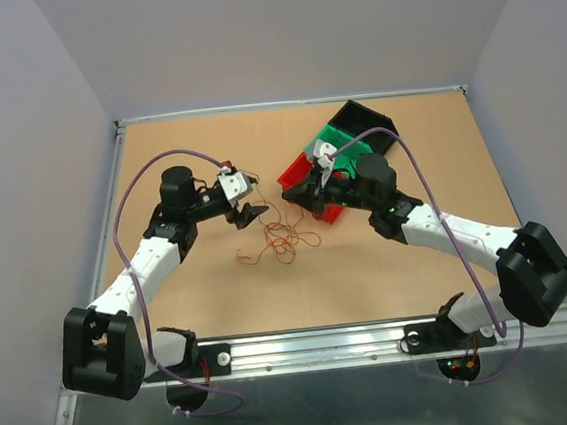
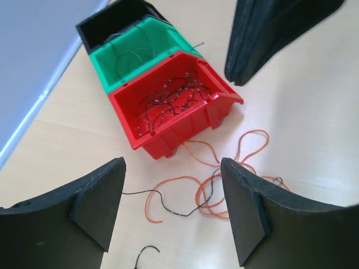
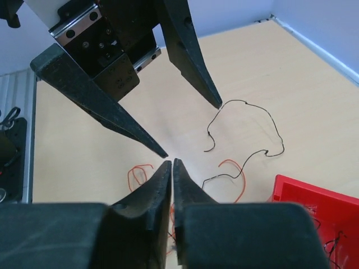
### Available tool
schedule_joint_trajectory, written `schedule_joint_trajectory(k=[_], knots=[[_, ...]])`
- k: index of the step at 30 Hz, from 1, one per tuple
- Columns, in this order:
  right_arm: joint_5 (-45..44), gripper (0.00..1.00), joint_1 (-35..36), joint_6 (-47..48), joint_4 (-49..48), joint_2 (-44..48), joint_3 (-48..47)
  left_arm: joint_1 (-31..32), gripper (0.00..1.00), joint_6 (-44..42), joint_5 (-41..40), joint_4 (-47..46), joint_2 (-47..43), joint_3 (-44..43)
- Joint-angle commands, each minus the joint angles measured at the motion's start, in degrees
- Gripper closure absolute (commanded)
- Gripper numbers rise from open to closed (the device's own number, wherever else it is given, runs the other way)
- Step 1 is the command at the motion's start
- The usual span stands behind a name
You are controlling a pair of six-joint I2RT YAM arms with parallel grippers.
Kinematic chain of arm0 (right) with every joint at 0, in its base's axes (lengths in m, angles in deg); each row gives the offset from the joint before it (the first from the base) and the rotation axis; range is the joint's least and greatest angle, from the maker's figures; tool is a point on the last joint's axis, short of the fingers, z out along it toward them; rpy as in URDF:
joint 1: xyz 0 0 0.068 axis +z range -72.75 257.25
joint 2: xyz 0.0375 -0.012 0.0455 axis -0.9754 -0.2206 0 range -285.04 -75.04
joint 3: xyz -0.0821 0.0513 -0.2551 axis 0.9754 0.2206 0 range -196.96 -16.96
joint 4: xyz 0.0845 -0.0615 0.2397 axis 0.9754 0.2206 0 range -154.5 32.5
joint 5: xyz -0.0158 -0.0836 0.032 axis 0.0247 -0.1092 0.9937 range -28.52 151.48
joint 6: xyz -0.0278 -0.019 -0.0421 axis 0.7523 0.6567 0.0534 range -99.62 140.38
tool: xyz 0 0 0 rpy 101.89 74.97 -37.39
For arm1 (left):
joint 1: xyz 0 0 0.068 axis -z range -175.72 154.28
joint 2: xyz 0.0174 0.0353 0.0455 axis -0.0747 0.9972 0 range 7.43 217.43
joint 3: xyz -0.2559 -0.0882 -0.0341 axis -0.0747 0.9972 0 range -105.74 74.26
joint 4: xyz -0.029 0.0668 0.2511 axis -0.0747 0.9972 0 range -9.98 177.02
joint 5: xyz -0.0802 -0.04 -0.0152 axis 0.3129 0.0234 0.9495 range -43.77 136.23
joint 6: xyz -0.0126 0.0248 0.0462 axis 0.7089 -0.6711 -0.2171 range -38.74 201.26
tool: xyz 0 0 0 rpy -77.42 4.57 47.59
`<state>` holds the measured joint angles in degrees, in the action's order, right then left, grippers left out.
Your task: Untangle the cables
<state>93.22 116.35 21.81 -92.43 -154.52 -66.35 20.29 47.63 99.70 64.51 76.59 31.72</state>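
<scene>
My left pincer (image 2: pixel 173 163) hangs well above the table (image 1: pixel 457 135), out to the left of the red bin (image 2: pixel 168 140). Its two broad black pads are spread wide with nothing between them. I judge the wide gap sensible here: with this side letting go, the strands can lie slack instead of being drawn tight from two ends.

The cables (image 1: pixel 281 238) lie loose on the table just in front of the red bin, towards its left side and between my two pincers. They are hair-thin wires, mostly orange with a black one or two threaded through, curled into overlapping loops that cross in a small knot. One orange strand runs right up to the foot of the red bin. They look light and wiry, the sort that would spring back when moved.

My right pincer (image 3: pixel 173 163) sits close by the red bin's left side, above the table, its tapered fingers pressed together down to the tips. Whether a strand is nipped between them I cannot tell; a wire so fine would be lost in the seam.

The red bin is glossy moulded plastic with a sloped open front, and it holds curly black strands (image 2: pixel 174 98). I take it as the place for sorted ones. Behind the red bin, in a row, stand a green bin (image 2: pixel 102 73) of the same shape, holding a few thin wires whose colour I cannot make out, and beyond that a black bin (image 1: pixel 367 119).
</scene>
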Motion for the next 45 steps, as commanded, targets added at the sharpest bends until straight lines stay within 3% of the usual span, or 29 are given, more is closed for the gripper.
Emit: schedule_joint_trajectory(k=[1,2,7,11,13,18,22,28,29,30,31,35,40,45], knots=[[-2.22,0.81,0.46,-3.45,0.93,-0.32,-0.27,-0.54,0.20,4.79,-4.59,-7.07,-0.53,0.45],[-2.56,0.69,0.46,-3.89,2.77,-0.84,-0.71,-0.54,0.20,5.76,-9.91,-7.60,0.09,-0.16],[-8.27,0.42,0.99,-5.12,6.12,-5.24,-2.47,-0.72,0.14,10.33,-29.19,-8.05,8.32,-4.47],[-11.00,0.34,1.34,-5.39,6.92,-7.88,-3.35,-1.42,0.07,14.01,-42.28,-5.42,15.72,-10.61],[-11.27,0.32,1.43,-5.39,6.83,-8.23,-3.35,-3.51,0.06,15.69,-43.01,-2.18,18.62,-13.25],[-12.23,0.30,1.51,-4.77,5.78,-8.41,-2.56,-8.45,0.03,18.16,-39.16,2.05,27.59,-20.28],[-12.50,0.30,1.51,-4.42,5.25,-7.88,-1.86,-9.33,0.12,18.07,-35.99,8.39,34.97,-26.18],[-13.46,0.30,1.43,-4.16,4.81,-7.44,-1.06,-9.77,0.47,16.23,-23.26,17.68,41.39,-31.54],[-13.73,0.30,1.43,-4.07,4.81,-7.70,-1.15,-9.86,0.67,14.57,-18.11,18.57,41.57,-32.07],[-13.73,0.30,1.51,-3.98,4.72,-7.88,-1.24,-9.86,0.77,14.29,-16.31,19.45,41.58,-32.60],[-13.47,0.30,1.51,-3.89,4.55,-8.40,-1.41,-9.86,1.00,13.86,-14.38,20.25,41.05,-32.69],[-11.72,0.30,1.51,-3.19,3.50,-9.02,-1.68,-10.21,1.00,12.54,-12.26,16.41,35.36,-28.84],[-9.43,0.29,1.43,-2.92,2.61,-9.55,-3.26,-10.39,1.00,6.14,3.82,15.77,24.47,-22.78],[-8.72,0.20,1.51,-4.15,3.66,-11.04,-6.68,-10.30,1.00,4.27,7.43,12.09,15.75,-17.14]])
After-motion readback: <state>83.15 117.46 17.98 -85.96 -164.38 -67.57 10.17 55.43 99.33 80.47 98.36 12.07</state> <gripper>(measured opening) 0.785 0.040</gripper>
